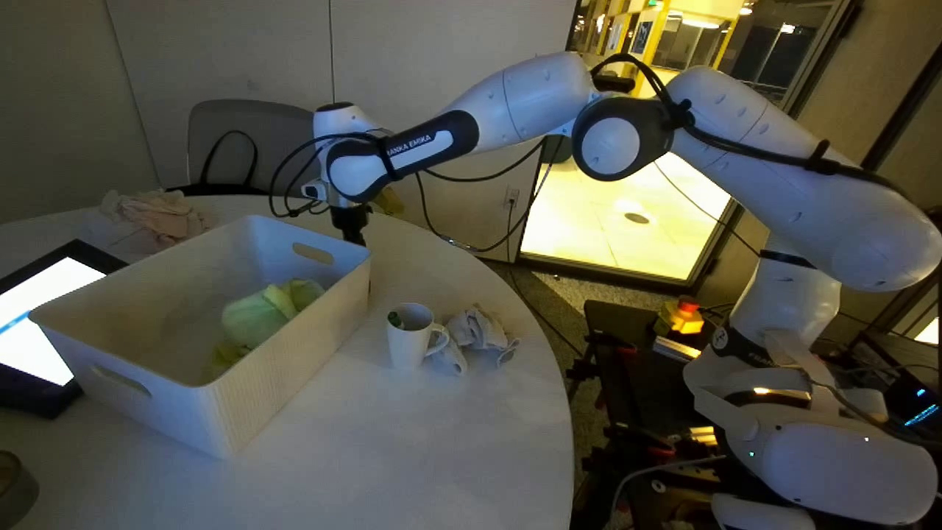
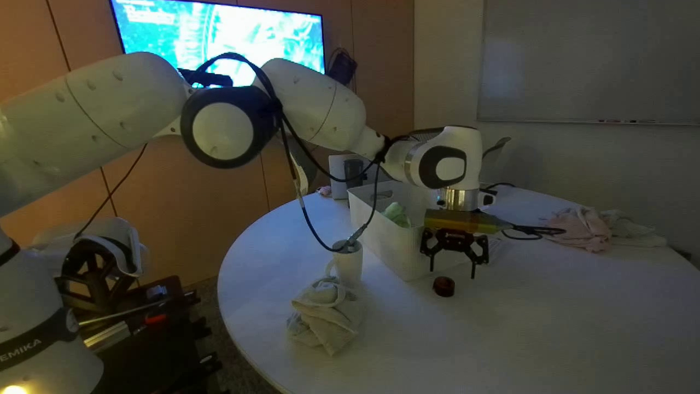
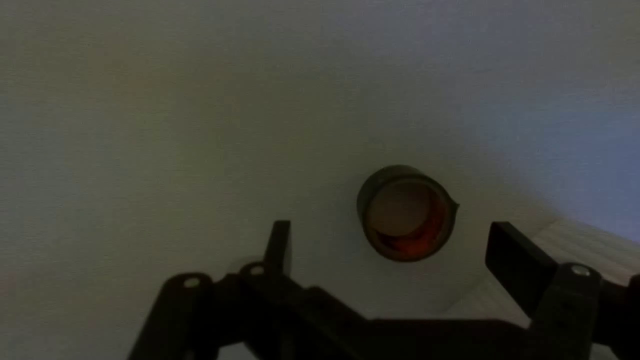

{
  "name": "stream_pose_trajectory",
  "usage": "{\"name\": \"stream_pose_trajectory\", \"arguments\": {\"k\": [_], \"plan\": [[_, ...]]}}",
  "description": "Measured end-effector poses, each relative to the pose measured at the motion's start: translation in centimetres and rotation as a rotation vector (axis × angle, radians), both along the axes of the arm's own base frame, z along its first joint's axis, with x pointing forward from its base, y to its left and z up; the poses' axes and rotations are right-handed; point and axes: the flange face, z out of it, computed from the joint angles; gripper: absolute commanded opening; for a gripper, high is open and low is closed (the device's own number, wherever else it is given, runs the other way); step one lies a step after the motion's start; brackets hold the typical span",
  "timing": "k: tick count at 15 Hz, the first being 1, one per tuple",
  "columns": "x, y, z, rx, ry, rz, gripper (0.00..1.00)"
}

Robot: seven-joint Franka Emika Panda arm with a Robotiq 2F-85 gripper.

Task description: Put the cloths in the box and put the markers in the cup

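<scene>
Yellow-green cloths [image 1: 257, 316] lie inside the white box [image 1: 287, 361], bunched towards one long side. Beside the box stands the white cup [image 1: 407, 346], with the dark green end of a marker [image 1: 396, 319] showing at its rim. A crumpled grey-white cloth [image 2: 328, 320] rests on the table against or close to the cup. My gripper [image 2: 453, 269] is open and points down past the box's end, above the table and apart from it. In the wrist view a dark ring-shaped roll [image 3: 421, 243] sits below and between its spread fingers, untouched.
A pinkish cloth heap [image 1: 165, 213] lies at the table's far side. The tablet [image 1: 51, 316] lies flat by the box's other side. A dark round item [image 1: 15, 482] sits at the near corner. A cable [image 2: 306, 219] loops down from the arm in front of the cup.
</scene>
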Motion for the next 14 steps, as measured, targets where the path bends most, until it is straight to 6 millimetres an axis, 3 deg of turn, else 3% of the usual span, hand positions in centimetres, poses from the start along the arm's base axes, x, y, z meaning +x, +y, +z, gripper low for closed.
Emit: {"name": "stream_pose_trajectory", "arguments": {"k": [8,14], "plan": [[0.3,0.4,-2.5,-0.018,0.01,-0.036,1.0],[0.8,-1.4,-1.1,-0.032,-0.026,-0.094,1.0]]}}
